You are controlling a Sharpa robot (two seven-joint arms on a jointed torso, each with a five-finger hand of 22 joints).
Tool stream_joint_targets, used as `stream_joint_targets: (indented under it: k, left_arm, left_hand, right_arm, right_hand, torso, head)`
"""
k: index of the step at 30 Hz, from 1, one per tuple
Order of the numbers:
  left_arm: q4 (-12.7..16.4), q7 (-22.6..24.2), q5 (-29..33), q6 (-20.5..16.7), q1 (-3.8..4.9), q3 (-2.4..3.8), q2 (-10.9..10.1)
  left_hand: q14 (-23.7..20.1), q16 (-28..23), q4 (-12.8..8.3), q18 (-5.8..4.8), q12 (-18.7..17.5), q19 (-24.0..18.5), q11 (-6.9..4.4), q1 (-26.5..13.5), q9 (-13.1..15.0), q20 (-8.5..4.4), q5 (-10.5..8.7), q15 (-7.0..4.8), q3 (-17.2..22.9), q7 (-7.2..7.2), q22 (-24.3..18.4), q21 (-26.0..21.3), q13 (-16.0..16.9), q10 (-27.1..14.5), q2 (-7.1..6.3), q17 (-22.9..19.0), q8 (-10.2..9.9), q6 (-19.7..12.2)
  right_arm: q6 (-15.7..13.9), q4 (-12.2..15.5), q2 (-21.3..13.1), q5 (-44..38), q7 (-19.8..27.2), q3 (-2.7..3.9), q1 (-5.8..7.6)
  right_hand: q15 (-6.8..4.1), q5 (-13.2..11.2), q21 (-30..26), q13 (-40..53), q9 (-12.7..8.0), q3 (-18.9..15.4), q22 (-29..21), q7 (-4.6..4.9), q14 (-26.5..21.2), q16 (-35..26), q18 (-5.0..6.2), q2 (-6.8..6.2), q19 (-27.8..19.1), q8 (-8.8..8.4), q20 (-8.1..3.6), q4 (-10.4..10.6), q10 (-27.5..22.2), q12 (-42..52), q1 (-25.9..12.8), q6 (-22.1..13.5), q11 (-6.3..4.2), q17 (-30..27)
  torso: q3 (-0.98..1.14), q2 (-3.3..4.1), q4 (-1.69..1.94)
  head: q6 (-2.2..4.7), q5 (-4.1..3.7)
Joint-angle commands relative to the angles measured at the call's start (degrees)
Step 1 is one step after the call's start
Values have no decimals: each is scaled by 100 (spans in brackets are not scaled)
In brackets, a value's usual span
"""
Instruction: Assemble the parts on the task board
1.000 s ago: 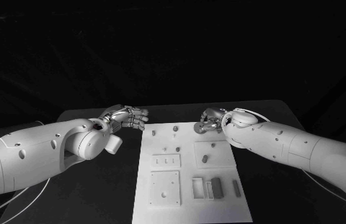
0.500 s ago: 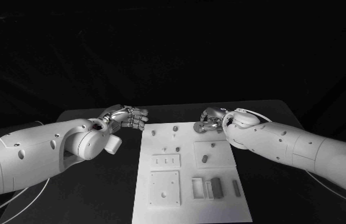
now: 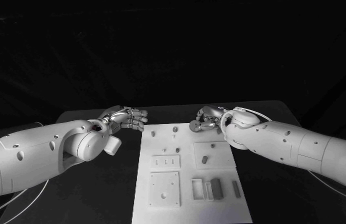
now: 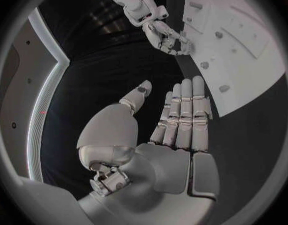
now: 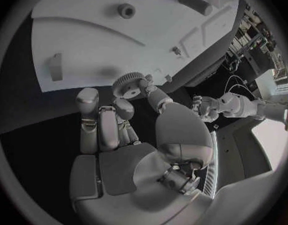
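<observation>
While most of the parts are seen lying loose on the task board (image 3: 189, 204), the assembly is judged to be at an early stage. A small toothed gear (image 5: 127, 84) is pinched between the thumb and a fingertip of the right hand (image 3: 204, 121), which is held over the far edge of the board, just right of its middle; the gear is judged to be on its way to a seat, with nothing yet pressed home. The left hand (image 3: 127, 117) is held just off the far left edge of the board, above the black worktop (image 3: 281, 194); in the left wrist view its fingers (image 4: 184, 112) are laid straight and close together, the thumb is set apart, and nothing is held.

Near the board's close edge, slim bars (image 3: 216, 188) are seen lying in or beside a slotted block, and small pegs (image 3: 174, 129) are scattered further up; whether any of these are already seated cannot be told. The square plates are judged still to be dealt with.

The gear itself is visible at the right hand's fingertips in the head view. The spot meant for it cannot be made out, and the pegs are too small for their shapes to be read.
</observation>
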Motion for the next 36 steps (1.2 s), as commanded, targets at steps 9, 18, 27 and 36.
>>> stream_joint_targets:
  k: [9, 18, 27, 36]
  left_arm:
    - [35, 83, -12, -4, 5, 5, -1]
    - [29, 92, -13, -10, 5, 5, -9]
    - [17, 90, -13, -3, 5, 5, 10]
    - [7, 85, -13, 4, 5, 5, 20]
  left_hand:
    - [47, -35, 10, 64, -41, 0, 16, -21, 8, -45, -15, -5, 5, 29, 7, -37, 9, -18, -26, 10, -33, -22]
    - [49, -39, 9, 64, -41, 1, 16, -17, 12, -45, -14, -5, 9, 26, 9, -37, 11, -16, -21, 14, -31, -15]
    - [50, -43, 8, 63, -42, 1, 16, -15, 16, -44, -14, -5, 10, 25, 10, -38, 14, -14, -20, 18, -30, -12]
    - [51, -47, 7, 63, -44, 1, 15, -14, 18, -44, -15, -5, 10, 24, 11, -38, 16, -13, -21, 22, -31, -10]
  right_arm:
    - [-270, 442, 135, -623, 13, -4, 3]
    - [-559, 527, 277, -805, -19, -73, -14]
    - [-642, 540, 426, -944, -40, -116, -116]
    - [-676, 550, 470, -1039, -100, -149, -148]
  right_hand:
    - [-45, -45, 5, -18, -12, 14, 99, 40, -13, 20, 800, -76, 6, 29, -26, 42, 19, 13, -28, 89, -40, -25]
    - [-49, 35, -1, -32, -22, 44, 96, 35, -26, 8, 800, -101, 9, 34, -24, 58, 31, 0, -13, 105, -44, -61]
    - [-52, 44, -1, -38, -23, 51, 95, 32, -25, 6, 800, -113, 15, 40, -25, 58, 42, -3, -4, 119, -48, -65]
    - [-54, 44, -1, -43, -25, 55, 94, 29, -23, 6, 800, -122, 21, 44, -26, 59, 51, -6, 2, 129, -50, -66]
  torso:
    - [-1, 0, 6]
    - [-3, 4, 14]
    - [-1, 3, 15]
    - [-6, 3, 18]
  head:
    - [38, 53]
    - [34, 48]
    - [34, 72]
    - [27, 84]
